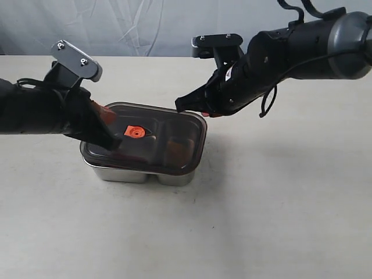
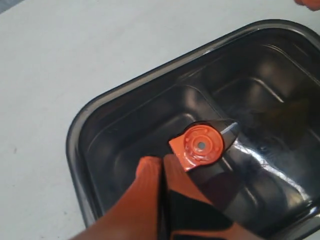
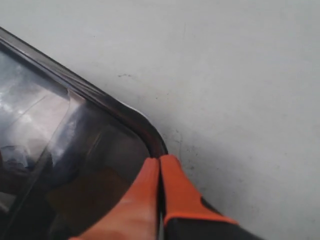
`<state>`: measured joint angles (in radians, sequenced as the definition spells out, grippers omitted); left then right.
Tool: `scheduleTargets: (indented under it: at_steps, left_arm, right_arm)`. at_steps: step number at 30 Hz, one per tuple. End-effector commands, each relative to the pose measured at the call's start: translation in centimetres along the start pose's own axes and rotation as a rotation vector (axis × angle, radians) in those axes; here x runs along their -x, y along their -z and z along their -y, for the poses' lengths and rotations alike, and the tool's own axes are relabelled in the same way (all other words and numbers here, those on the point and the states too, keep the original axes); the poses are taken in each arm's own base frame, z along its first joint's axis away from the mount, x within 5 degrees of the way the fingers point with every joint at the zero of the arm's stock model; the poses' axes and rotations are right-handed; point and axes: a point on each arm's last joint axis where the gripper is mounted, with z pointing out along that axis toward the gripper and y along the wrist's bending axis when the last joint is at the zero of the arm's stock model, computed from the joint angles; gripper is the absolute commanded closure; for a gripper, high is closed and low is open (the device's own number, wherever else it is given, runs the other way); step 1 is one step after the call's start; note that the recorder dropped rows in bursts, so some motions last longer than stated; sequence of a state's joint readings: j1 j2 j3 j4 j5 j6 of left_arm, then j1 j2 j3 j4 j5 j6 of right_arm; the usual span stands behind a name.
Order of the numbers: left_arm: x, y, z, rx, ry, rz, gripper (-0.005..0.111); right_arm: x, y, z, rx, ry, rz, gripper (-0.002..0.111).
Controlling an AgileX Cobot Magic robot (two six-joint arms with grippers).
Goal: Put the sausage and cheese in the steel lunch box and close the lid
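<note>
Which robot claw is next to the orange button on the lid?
The left gripper, tips beside the centre valve; the right gripper sits at the lid corner.

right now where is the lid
In the exterior view the lid sits on the steel lunch box, left of centre, with the left gripper by its orange valve and the right gripper at its far right corner.

Dark lid [image 1: 163,125] murks contents of steel lunch box [image 1: 123,173] | brownish blur, perhaps cheese [image 1: 174,150], toward 3 o'clock
</note>
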<state>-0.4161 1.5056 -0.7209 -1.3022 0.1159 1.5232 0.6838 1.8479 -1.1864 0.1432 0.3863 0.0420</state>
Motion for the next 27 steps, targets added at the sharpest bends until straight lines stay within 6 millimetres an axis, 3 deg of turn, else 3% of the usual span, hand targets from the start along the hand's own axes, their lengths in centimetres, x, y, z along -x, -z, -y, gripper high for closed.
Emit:
scheduleTargets:
  at_steps: [1,10,27]
  left_arm:
    - [-0.2,-1.0,0.2,-0.050,0.005,-0.028,0.107]
    - [-1.2,-2.3,0.2,-0.059,-0.017,-0.081,0.107]
    - [-2.1,-3.3,0.2,-0.064,-0.041,-0.125,0.107]
  right_arm:
    - [0.2,-0.3,-0.6,0.011,0.015,0.026,0.109]
    - [0.5,-0.4,-2.5,0.041,0.076,0.103,0.109]
    - [0.5,-0.6,-2.5,0.040,0.088,0.103,0.109]
